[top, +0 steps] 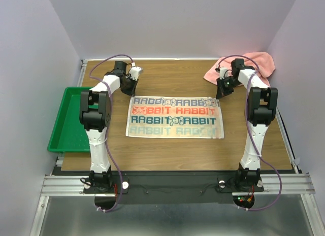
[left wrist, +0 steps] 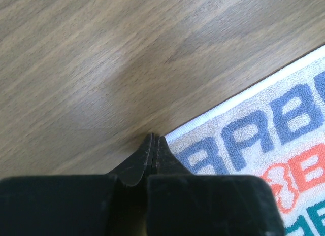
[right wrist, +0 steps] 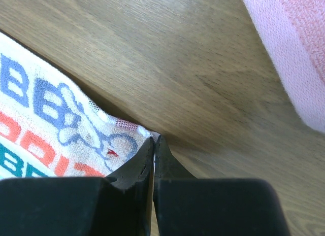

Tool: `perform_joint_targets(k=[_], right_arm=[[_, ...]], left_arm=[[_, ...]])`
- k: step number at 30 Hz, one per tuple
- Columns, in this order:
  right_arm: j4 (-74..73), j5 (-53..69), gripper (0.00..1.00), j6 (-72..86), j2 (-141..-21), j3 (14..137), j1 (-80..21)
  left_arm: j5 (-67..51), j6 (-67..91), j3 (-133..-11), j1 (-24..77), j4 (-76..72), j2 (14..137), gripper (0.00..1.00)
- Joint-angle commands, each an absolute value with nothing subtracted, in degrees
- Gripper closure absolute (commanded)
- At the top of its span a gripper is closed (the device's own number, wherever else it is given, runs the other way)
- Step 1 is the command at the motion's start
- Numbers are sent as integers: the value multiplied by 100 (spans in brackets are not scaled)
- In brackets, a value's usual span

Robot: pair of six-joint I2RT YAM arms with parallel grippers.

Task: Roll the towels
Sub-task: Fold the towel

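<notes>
Wrist views: right gripper [right wrist: 154,140] pinched the RABBIT towel [top: 175,116], far-right corner; left gripper [left wrist: 153,139], pressed together, at far-left. Overhead alone showed green tray [top: 66,119] on wooden table [top: 177,78].

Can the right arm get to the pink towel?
Probably yes: the pink towel lies close beside the right gripper, nothing between them. But it pinches the corner of the printed towel and must let go first.
</notes>
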State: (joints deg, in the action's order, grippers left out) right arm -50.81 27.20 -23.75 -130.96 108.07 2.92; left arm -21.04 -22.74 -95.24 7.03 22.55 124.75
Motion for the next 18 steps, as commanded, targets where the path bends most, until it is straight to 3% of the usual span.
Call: perform_joint_targets(k=[1, 18], right_arm=[[-5098, 2716, 99, -2461, -12806, 10995, 281], [-5115, 2760, 99, -3066, -11409, 9872, 325]], left_arm=[[-2153, -2311, -9501, 668, 2426, 11902, 100], [-2741, -3013, -8105, 536, 2188, 10196, 100]])
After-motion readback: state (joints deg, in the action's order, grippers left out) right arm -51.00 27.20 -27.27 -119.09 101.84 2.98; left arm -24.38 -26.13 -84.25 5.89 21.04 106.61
